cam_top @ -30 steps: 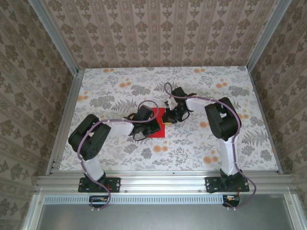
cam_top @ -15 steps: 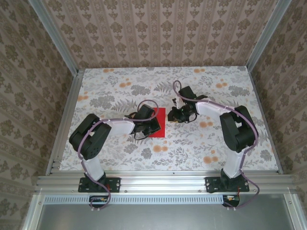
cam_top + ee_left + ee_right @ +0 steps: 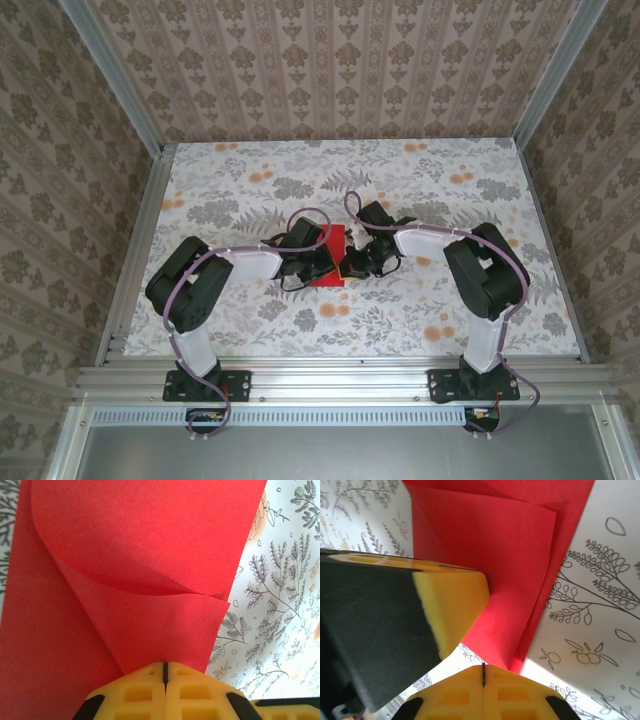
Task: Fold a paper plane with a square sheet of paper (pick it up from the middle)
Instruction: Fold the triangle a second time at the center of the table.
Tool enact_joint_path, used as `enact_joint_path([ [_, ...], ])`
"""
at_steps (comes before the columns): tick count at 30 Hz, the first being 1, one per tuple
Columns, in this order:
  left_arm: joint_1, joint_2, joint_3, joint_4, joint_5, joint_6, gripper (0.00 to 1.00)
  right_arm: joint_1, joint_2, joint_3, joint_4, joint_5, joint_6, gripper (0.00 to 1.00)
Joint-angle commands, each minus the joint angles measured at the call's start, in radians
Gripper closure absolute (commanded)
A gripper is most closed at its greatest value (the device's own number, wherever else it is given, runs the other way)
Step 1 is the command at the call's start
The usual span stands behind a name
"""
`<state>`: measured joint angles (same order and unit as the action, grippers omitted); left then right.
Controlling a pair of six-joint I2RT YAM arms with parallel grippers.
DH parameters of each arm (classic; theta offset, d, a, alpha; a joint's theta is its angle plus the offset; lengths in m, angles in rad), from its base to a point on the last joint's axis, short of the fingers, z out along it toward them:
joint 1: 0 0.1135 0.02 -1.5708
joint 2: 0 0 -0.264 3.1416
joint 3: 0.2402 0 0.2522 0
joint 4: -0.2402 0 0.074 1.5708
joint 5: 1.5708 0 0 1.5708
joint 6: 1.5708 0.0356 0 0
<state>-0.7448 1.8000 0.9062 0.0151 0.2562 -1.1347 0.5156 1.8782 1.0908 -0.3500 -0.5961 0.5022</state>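
The left gripper [image 3: 164, 679] had its jaws pressed together on a folded-over flap of the square sheet of paper [image 3: 150, 540]. It held that flap up in a soft curve above the layer beneath, presumably to keep the fold in place while it was set. The right gripper [image 3: 483, 677], jaws likewise closed, sat at a corner of the sheet (whether it had actually caught the edge, I couldn't tell), seemingly to steady it. The red sheet lay at the middle of the table [image 3: 230, 190], between both arms. I saw no brand, label or writing anywhere, just the table's floral pattern.
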Motion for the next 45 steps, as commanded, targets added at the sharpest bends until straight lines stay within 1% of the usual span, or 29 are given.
enact_joint_path([
  [1,-0.008,0.042,0.0,-0.086,-0.023,-0.02,0.95,0.007,0.04,0.018,0.014,-0.028,0.019,0.95],
  [9,-0.008,0.039,-0.002,-0.088,-0.027,-0.022,0.95,0.004,0.092,0.015,-0.009,0.001,0.008,0.96],
  [17,0.0,0.039,0.001,-0.082,-0.028,-0.028,0.95,-0.018,0.087,-0.032,-0.086,0.037,-0.049,0.96],
  [23,0.026,0.04,0.015,-0.062,-0.014,-0.021,0.94,-0.019,0.11,-0.029,-0.146,0.078,-0.084,0.97],
  [27,0.055,0.051,0.043,-0.067,-0.002,0.009,0.93,-0.019,0.131,-0.031,-0.181,0.12,-0.099,0.97],
  [32,0.092,0.071,0.062,-0.081,0.003,0.047,0.93,-0.019,0.135,-0.039,-0.181,0.151,-0.104,0.97],
  [34,0.109,0.074,0.06,-0.078,0.006,0.062,0.93,-0.018,0.135,-0.041,-0.182,0.151,-0.103,0.97],
  [40,0.183,0.095,0.049,-0.024,0.068,0.132,0.92,-0.019,0.136,-0.042,-0.182,0.152,-0.103,0.97],
  [45,0.242,0.082,0.04,-0.029,0.067,0.213,0.91,-0.019,0.137,-0.046,-0.182,0.151,-0.1,0.97],
])
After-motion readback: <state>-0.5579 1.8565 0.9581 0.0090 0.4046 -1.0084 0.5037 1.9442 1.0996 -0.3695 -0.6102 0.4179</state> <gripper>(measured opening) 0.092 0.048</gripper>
